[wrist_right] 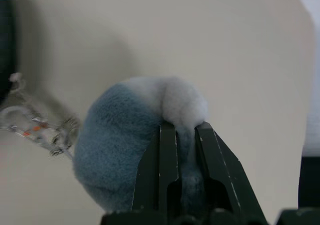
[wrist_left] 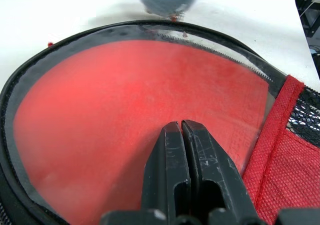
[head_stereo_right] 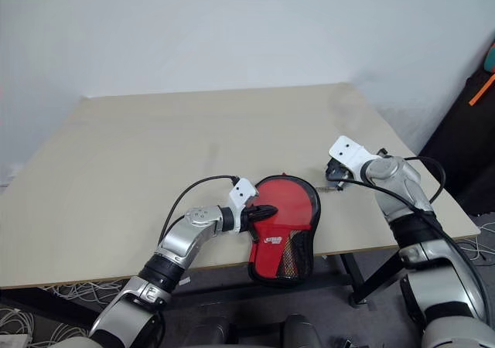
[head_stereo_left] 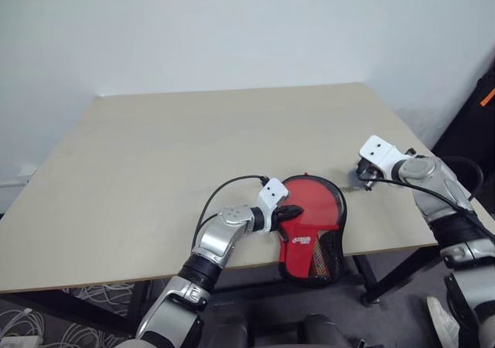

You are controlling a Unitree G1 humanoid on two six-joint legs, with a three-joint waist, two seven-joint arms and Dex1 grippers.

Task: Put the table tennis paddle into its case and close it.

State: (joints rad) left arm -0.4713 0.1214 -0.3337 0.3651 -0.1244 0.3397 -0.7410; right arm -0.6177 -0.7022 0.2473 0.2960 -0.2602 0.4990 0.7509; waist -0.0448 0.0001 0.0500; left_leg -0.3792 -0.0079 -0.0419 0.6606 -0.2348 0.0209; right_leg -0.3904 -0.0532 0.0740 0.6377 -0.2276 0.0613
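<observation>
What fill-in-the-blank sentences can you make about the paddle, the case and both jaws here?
The red paddle lies inside the ____.
The left gripper presses on the clear cover with jaws ____.
The right gripper pinches a fluffy grey-blue ____.
The case hangs over the table's ____ edge.

Missing: case; shut; pompom; near

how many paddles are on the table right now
1. The table tennis paddle lies inside the case at the table's near edge, under the shut left gripper. None other shows.
</observation>
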